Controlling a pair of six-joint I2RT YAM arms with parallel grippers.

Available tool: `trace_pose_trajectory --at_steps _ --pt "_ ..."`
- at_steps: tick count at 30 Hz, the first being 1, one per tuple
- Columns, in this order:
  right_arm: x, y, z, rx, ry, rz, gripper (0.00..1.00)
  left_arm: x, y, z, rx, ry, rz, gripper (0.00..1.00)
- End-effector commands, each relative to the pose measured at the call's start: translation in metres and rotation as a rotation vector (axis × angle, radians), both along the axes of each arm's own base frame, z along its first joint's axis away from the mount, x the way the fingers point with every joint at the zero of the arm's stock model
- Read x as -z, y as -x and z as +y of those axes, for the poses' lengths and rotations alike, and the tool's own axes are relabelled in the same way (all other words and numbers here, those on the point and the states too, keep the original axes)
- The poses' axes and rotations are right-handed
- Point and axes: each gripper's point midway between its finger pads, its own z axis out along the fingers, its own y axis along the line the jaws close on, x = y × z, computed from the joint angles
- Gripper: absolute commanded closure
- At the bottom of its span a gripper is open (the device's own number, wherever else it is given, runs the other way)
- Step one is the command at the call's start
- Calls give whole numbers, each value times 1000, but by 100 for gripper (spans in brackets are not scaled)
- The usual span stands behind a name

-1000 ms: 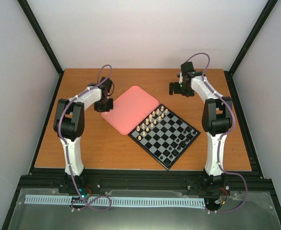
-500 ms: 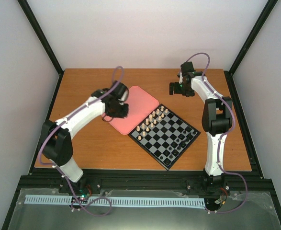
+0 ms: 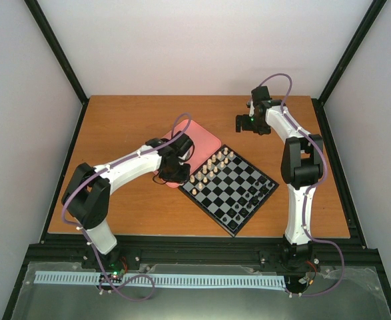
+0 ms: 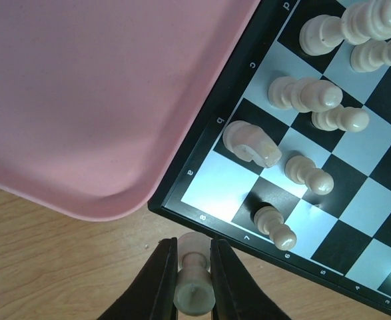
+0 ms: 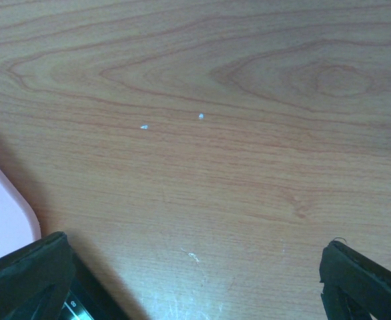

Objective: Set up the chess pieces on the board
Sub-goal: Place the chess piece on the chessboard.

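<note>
The board [image 3: 238,190] of black and grey checks lies at the table's middle, its corner in the left wrist view [image 4: 182,200]. Cream chess pieces [image 3: 212,167] stand in two rows along its upper-left side; several show close up [image 4: 308,93], with a knight [image 4: 248,142] among them. My left gripper [image 3: 175,170] hovers at the board's left corner, shut on a cream piece [image 4: 194,280] held between its fingers, just outside the border next to the a8 square. My right gripper [image 3: 243,123] is open and empty over bare wood at the back right.
A pink rounded tray [image 3: 175,143] lies up-left of the board, touching it [image 4: 102,100]; its corner also shows in the right wrist view [image 5: 2,213]. Small black pieces [image 3: 252,193] stand along the board's lower-right side. Black frame rails edge the table.
My left arm has swung right from the tray's far left edge, across the tray, to the board's left corner. The right arm has not moved.
</note>
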Motion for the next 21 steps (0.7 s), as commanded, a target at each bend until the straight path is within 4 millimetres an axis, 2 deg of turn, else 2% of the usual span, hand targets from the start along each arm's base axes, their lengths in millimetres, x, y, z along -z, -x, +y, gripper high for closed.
trace_pose_trajectory --at_steps 1,13,21 --pt "-14 -1 -5 2 8 -35 0 6 -1 -15 4 19 1 99" --pt "-12 0 -4 0 8 -31 0 25 -3 -23 6 16 25 99" --pt "-12 0 -5 1 10 -30 0 30 -6 -27 9 19 27 99"
